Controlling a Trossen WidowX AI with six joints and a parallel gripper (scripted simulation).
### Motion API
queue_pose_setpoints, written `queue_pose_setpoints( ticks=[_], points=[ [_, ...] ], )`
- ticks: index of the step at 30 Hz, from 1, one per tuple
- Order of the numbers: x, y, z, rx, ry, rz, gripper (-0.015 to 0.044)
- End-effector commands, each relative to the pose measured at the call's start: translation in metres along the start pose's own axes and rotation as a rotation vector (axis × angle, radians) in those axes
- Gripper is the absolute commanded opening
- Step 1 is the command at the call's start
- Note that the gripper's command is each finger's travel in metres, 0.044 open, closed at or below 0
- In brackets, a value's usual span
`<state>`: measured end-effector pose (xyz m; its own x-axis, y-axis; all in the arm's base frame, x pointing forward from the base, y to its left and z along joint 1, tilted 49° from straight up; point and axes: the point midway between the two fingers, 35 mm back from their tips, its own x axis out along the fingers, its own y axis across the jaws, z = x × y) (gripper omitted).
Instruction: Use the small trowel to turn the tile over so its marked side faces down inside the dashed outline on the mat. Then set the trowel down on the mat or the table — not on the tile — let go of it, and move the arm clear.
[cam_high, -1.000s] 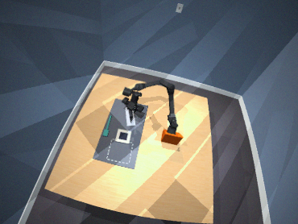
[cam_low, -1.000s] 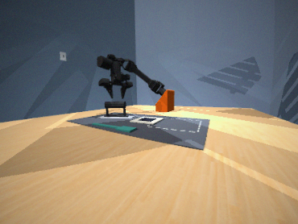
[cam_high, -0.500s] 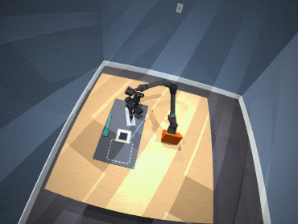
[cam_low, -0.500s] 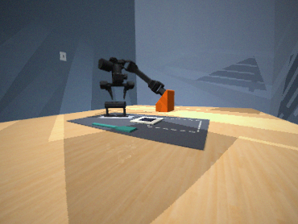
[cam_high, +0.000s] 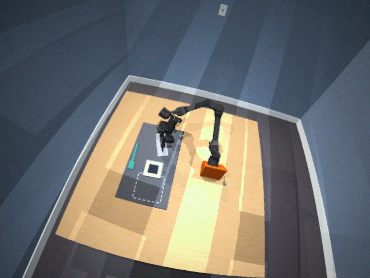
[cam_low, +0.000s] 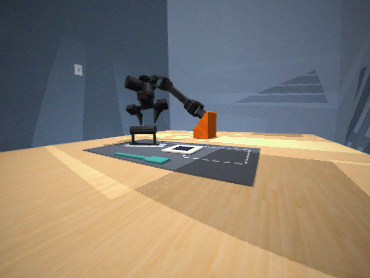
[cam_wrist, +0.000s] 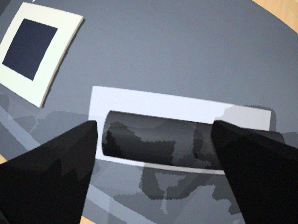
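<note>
The small trowel, a white plate with a raised black bar handle (cam_low: 143, 129) (cam_wrist: 150, 140), rests on the back part of the grey mat (cam_high: 123, 189) (cam_low: 225, 172) (cam_wrist: 165, 45). My gripper (cam_high: 166, 145) (cam_low: 148, 122) (cam_wrist: 156, 129) is open and empty, just above the handle. In the wrist view the fingers point toward the handle, which runs crosswise from one fingertip to behind the other. The white tile (cam_high: 153, 169) (cam_low: 182, 149) (cam_wrist: 30, 50) lies flat, its dark square facing up, between the trowel and the dashed outline (cam_high: 147, 201) (cam_low: 247, 156). In the top view the gripper hides most of the handle.
A teal flat-bladed tool (cam_high: 132, 164) (cam_low: 159, 159) lies along the mat's edge, beside the trowel and tile. The orange arm base (cam_high: 213, 170) (cam_low: 206, 125) stands on the wooden table across from it. The arm arches from the base to above the trowel.
</note>
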<state>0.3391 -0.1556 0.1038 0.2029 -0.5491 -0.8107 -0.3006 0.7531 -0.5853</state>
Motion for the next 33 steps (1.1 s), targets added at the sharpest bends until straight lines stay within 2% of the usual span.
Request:
queue_pose_setpoints(
  ticks=[1,24,33],
  points=[
    [-0.002,0.0,0.0,0.117,-0.048,-0.001,0.03],
    [-0.005,0.004,-0.006,0.814,-0.315,0.066,0.03],
    [-0.002,0.0,-0.019,0.927,-0.342,0.091,0.03]
  ],
)
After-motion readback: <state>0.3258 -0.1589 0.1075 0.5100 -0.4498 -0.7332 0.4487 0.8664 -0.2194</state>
